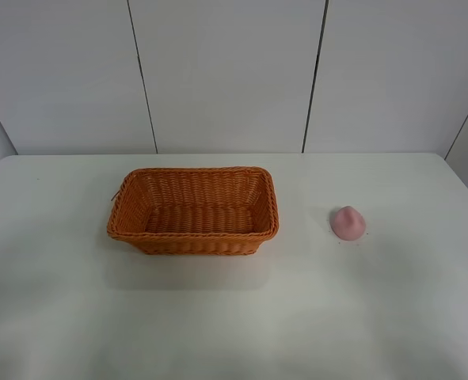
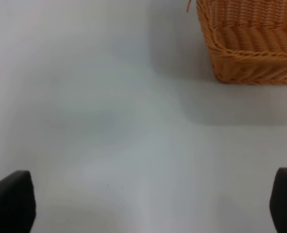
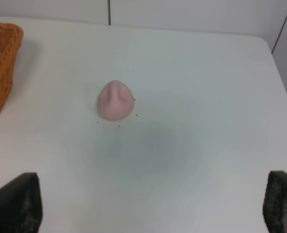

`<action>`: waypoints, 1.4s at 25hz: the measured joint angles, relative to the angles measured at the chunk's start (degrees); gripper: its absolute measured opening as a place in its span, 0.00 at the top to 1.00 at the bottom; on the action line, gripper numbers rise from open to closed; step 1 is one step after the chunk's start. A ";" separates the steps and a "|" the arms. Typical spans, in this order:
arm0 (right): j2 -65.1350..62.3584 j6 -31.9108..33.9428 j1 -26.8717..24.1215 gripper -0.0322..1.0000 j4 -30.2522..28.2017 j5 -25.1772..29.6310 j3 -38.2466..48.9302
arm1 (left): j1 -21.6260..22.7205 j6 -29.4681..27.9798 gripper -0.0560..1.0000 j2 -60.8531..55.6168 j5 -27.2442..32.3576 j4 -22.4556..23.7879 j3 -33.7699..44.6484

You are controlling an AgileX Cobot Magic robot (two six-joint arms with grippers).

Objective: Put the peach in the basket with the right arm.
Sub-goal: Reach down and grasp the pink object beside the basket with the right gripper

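Note:
The pink peach (image 1: 348, 222) rests on the white table to the right of the orange-brown wicker basket (image 1: 192, 210), well apart from it; nothing lies in the basket. Neither arm shows in the exterior view. In the right wrist view the peach (image 3: 115, 100) lies ahead of my right gripper (image 3: 152, 206), whose two black fingertips (image 3: 17, 204) stand wide apart with nothing between them; a corner of the basket (image 3: 0, 68) shows at the edge. My left gripper (image 2: 148, 204) is likewise open over bare table, the basket's corner (image 2: 252, 43) ahead of it.
The white table (image 1: 234, 317) runs back to a white panelled wall (image 1: 226, 71). Its right edge (image 3: 281, 73) lies a short way beyond the peach. A few tiny dark specks dot the table around the peach.

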 joint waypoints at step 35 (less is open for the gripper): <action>105.91 1.06 0.00 0.29 3.80 2.04 -54.06 | 0.00 0.00 0.01 0.00 0.00 0.00 0.00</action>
